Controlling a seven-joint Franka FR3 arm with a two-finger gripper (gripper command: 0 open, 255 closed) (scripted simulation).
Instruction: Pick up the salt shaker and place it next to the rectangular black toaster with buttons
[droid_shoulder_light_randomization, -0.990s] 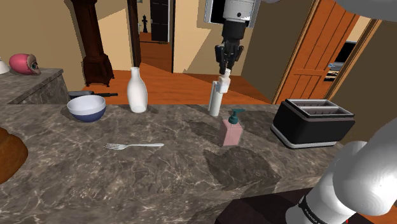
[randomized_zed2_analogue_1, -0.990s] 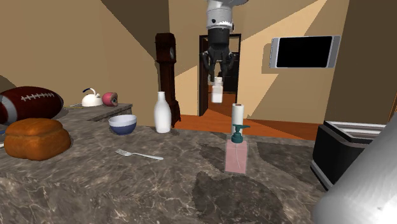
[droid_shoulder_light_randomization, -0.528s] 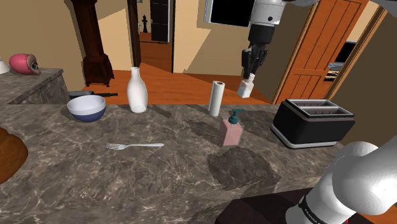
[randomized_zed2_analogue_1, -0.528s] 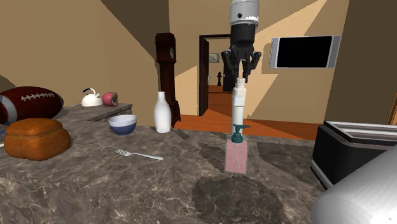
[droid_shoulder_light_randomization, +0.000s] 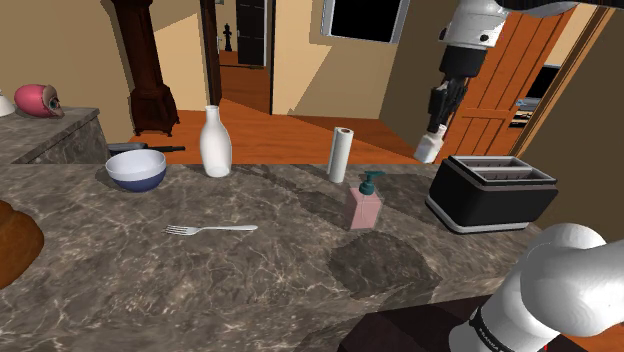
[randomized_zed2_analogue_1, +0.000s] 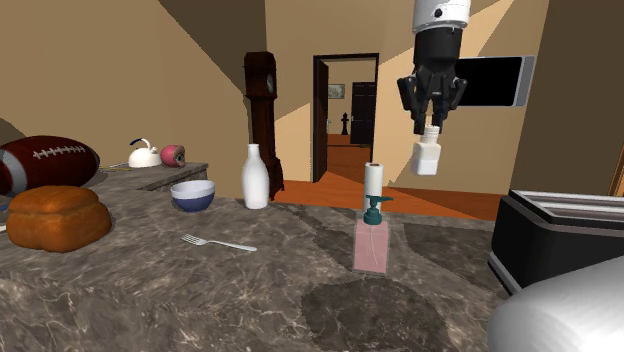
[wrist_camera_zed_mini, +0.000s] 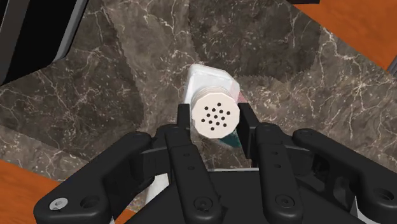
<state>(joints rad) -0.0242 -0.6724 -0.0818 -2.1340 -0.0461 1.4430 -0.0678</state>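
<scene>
Transport step. Jaws clamped on salt shaker at cap end. Shaker hangs in air above counter, near black toaster, not yet down. Next: shift over bare counter just beside toaster, lower, set upright, release.

Wht salt shaker, cap up, gripped by end effector mid-air nr blk toaster on counter.

Bare marbled counter lies between toaster and soap dispenser; 1 paper roll stands beyond the dispenser.
</scene>
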